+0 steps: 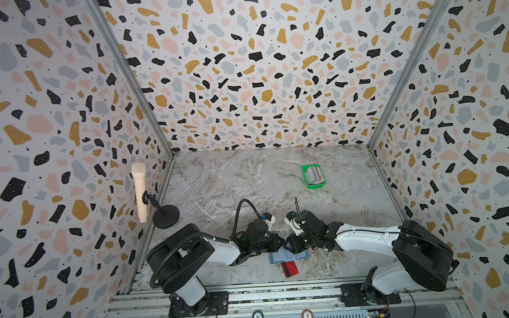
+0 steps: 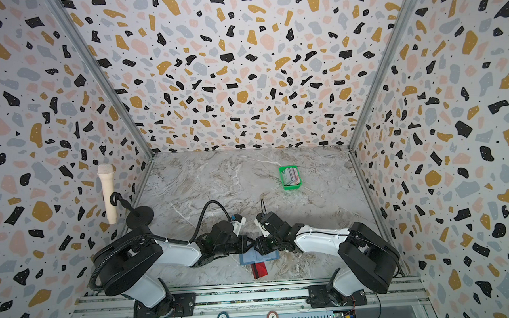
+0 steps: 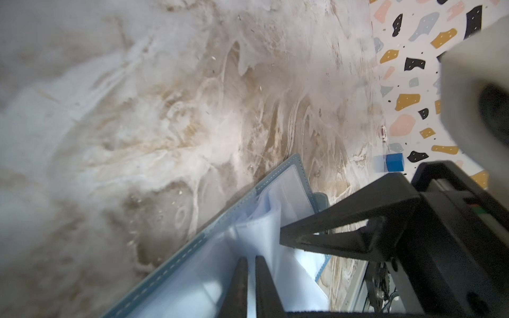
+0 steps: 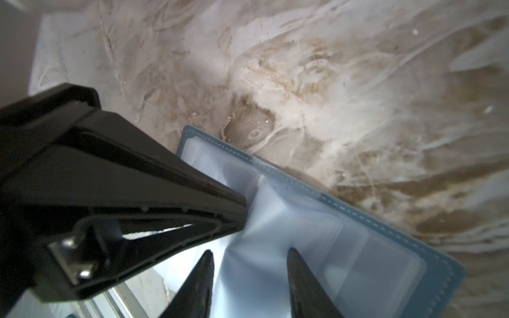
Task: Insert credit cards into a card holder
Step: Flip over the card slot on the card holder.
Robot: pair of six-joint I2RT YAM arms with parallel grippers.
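The dusty-blue card holder (image 1: 294, 256) (image 2: 263, 257) lies open near the table's front edge, its clear sleeves (image 3: 292, 190) (image 4: 344, 247) facing up. Both grippers meet tip to tip above it. My left gripper (image 3: 251, 260) (image 1: 280, 243) has its fingers almost together over the sleeves; I cannot tell if a sleeve is pinched between them. One sleeve page stands up beside it. My right gripper (image 4: 249, 254) (image 1: 289, 244) is open, its fingers straddling the sleeves. A red credit card with a dark stripe (image 1: 290, 268) (image 2: 258, 270) lies just in front of the holder. More credit cards (image 1: 315, 174) stand in a green tray.
The green tray (image 1: 307, 181) (image 2: 284, 183) sits at the back right of the marble table. A beige microphone (image 1: 139, 191) on a black stand (image 1: 166, 216) is at the left wall. A small blue cube (image 3: 394, 162) lies by the wall. Metal rails (image 1: 283, 297) run along the front.
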